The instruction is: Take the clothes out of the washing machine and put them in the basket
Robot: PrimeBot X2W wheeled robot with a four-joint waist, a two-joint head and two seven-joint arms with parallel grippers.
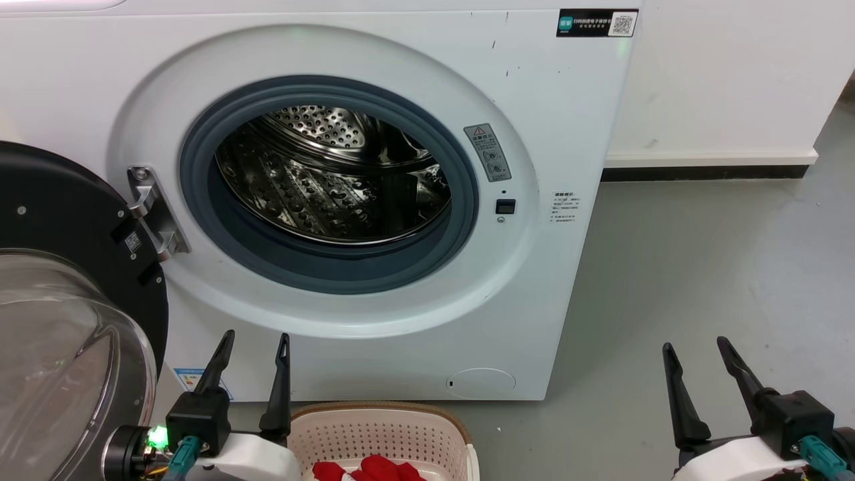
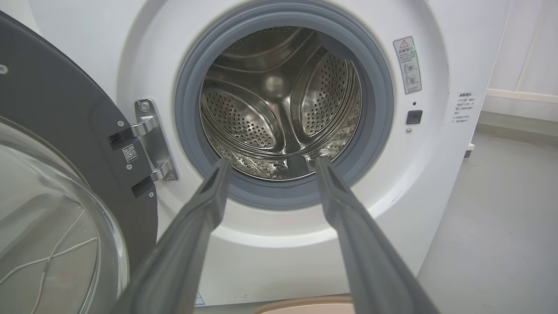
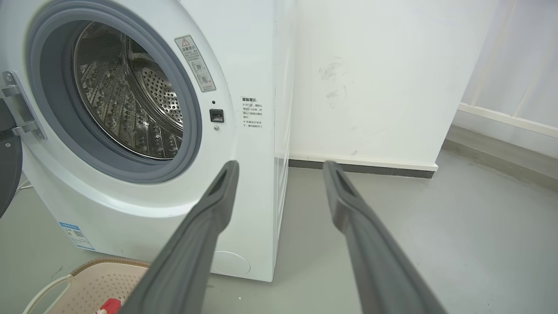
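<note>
1. The washing machine [image 1: 534,100] stands with its door [image 1: 73,220] swung wide to the left, so the porthole is clear.
2. The drum [image 1: 334,180] shows bare perforated steel in the head view and in both wrist views. No red fabric is visible inside, though the grey seal hides the drum's lowest front edge from the head camera.
3. The clothes [image 1: 374,469] lie in the basket [image 1: 374,406] as a red heap with a little white. They sit at the very bottom of the head view, cut off by the frame, so the number of pieces cannot be told.
4. The basket stands on the floor [image 1: 701,267] just in front of the machine, below the porthole.
5. Judged from this, the unloading looks finished or nearly so. At most, a look behind the seal for a stray piece may be left.
6. The left claw [image 1: 257,335] is spread and holds nothing, its fingers pointing up toward the porthole. It sits just beside the basket's left rim, with the clothes lower and to its right, not touching it.
7. The right claw [image 1: 695,343] is also spread and empty. It hangs over bare floor, well apart from the basket and the clothes, to their right.
</note>
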